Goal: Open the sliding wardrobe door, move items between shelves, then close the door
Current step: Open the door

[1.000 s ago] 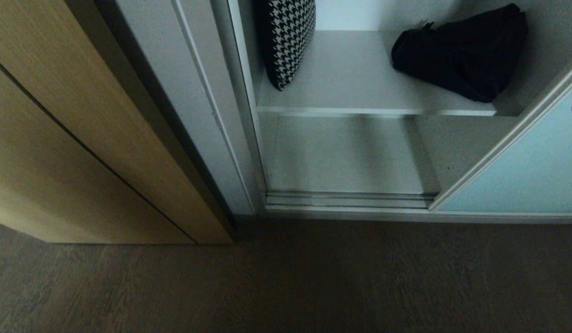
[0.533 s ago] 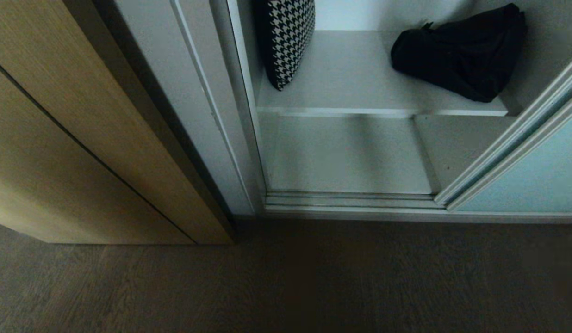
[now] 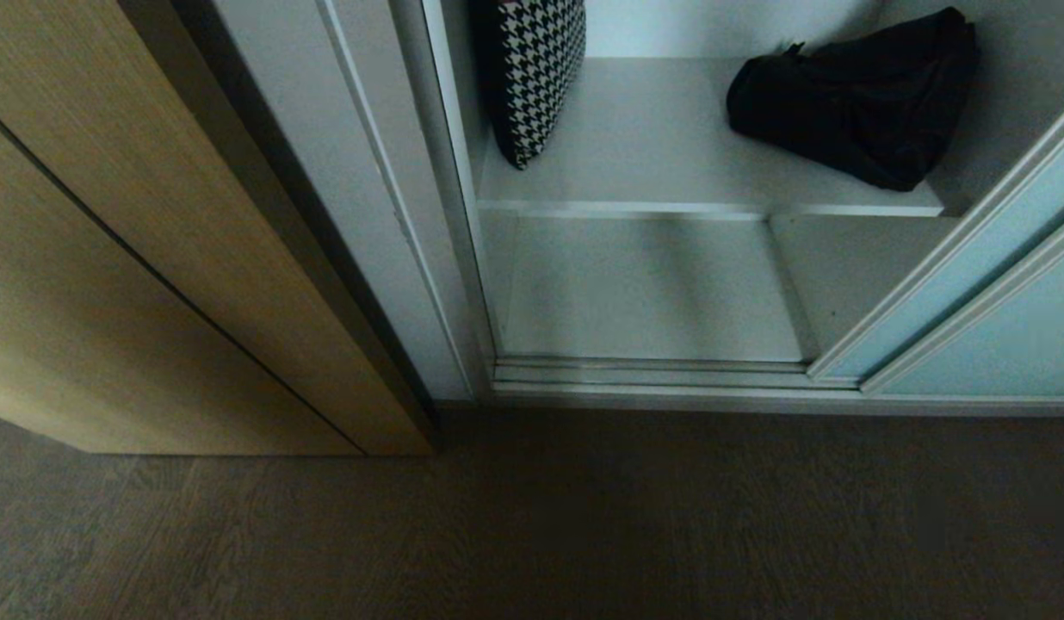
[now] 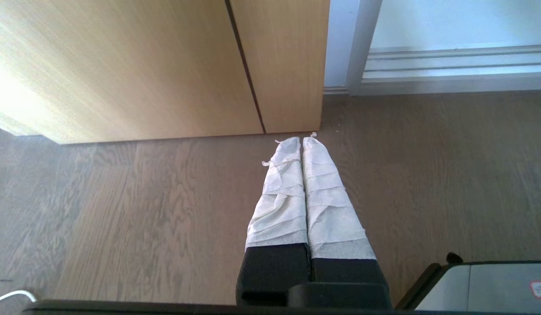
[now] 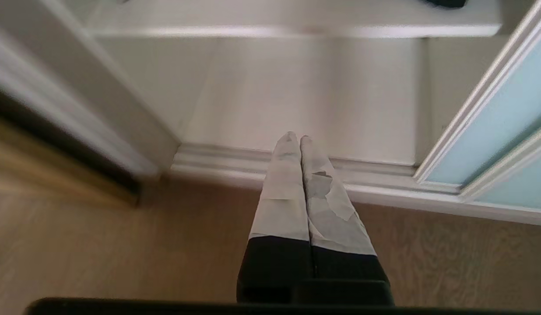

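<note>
With the door slid off to the right and the wardrobe standing open, my worry is the reach ahead: I judge that the right gripper, clenched tight with nothing between its taped fingers, would only shove the bag deeper if it arrived like that, so the jaws must part before contact. That bag is soft and lumpy, and a pinch on loose fabric alone could let it sag or slip out on the way down. It also lies near the right end of the upper shelf, close to the door's silver frame, so an approach from the right might clip that frame or nudge the panel back along its track. A houndstooth cushion leans at the left end of the same shelf, well apart from the bag, and should not interfere. From the right wrist view the gripper hovers low over the floor just before the track, with the bag up on the shelf beyond it and well apart; the bottom shelf lies between. My left gripper is parked over the floor beside the wood panel, also clenched and empty.
</note>
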Controlling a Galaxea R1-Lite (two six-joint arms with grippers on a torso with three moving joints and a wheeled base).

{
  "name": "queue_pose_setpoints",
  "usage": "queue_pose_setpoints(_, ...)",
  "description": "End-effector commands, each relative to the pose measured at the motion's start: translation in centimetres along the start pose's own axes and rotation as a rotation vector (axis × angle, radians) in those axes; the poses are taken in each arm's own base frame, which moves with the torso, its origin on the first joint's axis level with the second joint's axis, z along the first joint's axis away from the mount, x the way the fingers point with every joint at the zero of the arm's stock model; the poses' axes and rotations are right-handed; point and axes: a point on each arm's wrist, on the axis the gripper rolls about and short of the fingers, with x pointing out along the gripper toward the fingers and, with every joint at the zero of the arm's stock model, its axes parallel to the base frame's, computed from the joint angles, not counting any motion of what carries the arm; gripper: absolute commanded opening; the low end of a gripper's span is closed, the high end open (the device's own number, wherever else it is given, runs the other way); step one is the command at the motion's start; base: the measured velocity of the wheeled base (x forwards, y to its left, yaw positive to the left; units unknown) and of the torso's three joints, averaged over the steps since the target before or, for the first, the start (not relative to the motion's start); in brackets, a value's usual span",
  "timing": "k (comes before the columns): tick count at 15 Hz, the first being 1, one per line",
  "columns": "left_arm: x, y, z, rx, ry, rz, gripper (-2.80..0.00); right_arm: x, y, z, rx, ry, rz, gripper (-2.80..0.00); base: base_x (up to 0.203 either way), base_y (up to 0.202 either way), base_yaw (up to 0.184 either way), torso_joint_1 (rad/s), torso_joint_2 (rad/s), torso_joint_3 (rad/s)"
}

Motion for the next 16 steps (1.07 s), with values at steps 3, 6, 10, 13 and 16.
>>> queue_pose_setpoints(3, 0.0, 0.0, 0.0, 0.000, 0.002, 0.000, -2.80, -3.7, 1.8, -0.4, -0.003, -0.002, -0.035, -2.80, 0.000, 0.000, 0.000, 0.000, 0.00, 0.000)
queue_pose_setpoints(6, 0.0, 0.0, 0.0, 0.002, 0.002, 0.000, -2.80, -2.9, 1.3, -0.4, -0.027, 0.005, -0.226, -2.80, 0.000, 0.000, 0.000, 0.000, 0.00, 0.000)
queue_pose_setpoints(10, 0.0, 0.0, 0.0, 0.000, 0.002, 0.000, -2.80, -5.2, 2.8, -2.5, -0.088, 0.014, -0.286, -2.80, 0.000, 0.000, 0.000, 0.000, 0.00, 0.000)
queue_pose_setpoints(13, 0.0, 0.0, 0.0, 0.000, 0.002, 0.000, -2.80, -8.8, 4.0, -4.1, -0.062, 0.007, -0.205, -2.80, 0.000, 0.000, 0.000, 0.000, 0.00, 0.000)
queue_pose_setpoints(16, 0.0, 0.0, 0.0, 0.000, 0.002, 0.000, -2.80, -13.5, 4.5, -7.8, -0.092, -0.011, -0.141, -2.80, 0.000, 0.000, 0.000, 0.000, 0.00, 0.000)
